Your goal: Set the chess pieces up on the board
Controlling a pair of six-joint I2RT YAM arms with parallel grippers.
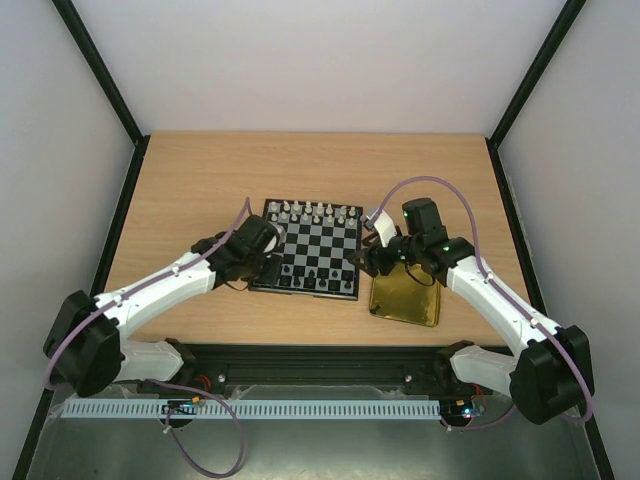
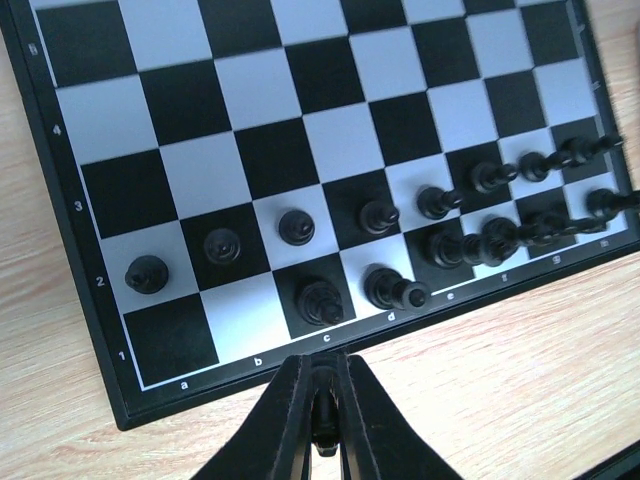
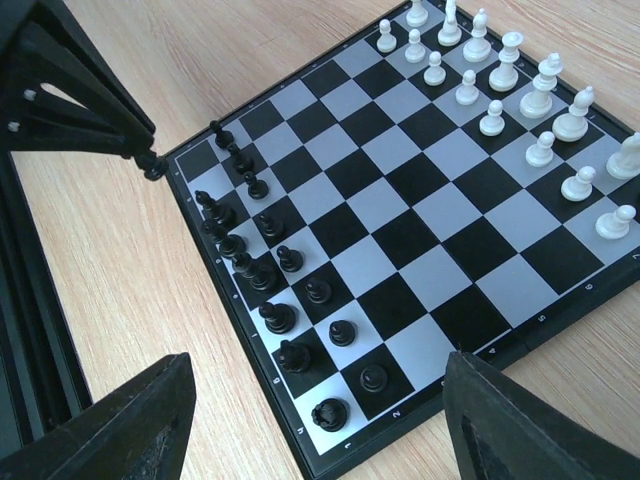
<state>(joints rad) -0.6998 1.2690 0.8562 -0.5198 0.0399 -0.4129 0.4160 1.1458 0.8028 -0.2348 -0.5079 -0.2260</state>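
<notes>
Tray [image 1: 408, 305] beside board [image 1: 318, 246]; left end effector [image 2: 322, 368] pinches black piece [image 2: 324, 428], right end effector [image 3: 315, 368] spread.

Setting: robotics laboratory, enclosed test cell.
- Enclosure: plain white wall panels [image 1: 300, 60] on three sides, held by black metal corner struts [image 1: 100, 70].
- Work surface: light wood-grain tabletop [image 1: 320, 170], bare of household or office furnishing.
- Equipment: white-and-black jointed left arm [image 1: 150, 290] and matching right arm [image 1: 500, 300], based on a black mounting rail [image 1: 320, 360] at the near edge.
- Wiring: loose purple cables [image 1: 431, 180]; long white slotted cable duct [image 1: 320, 409].
- Props: small black-and-white checkered board [image 1: 312, 250]; shiny gold square tray [image 1: 405, 300].
</notes>
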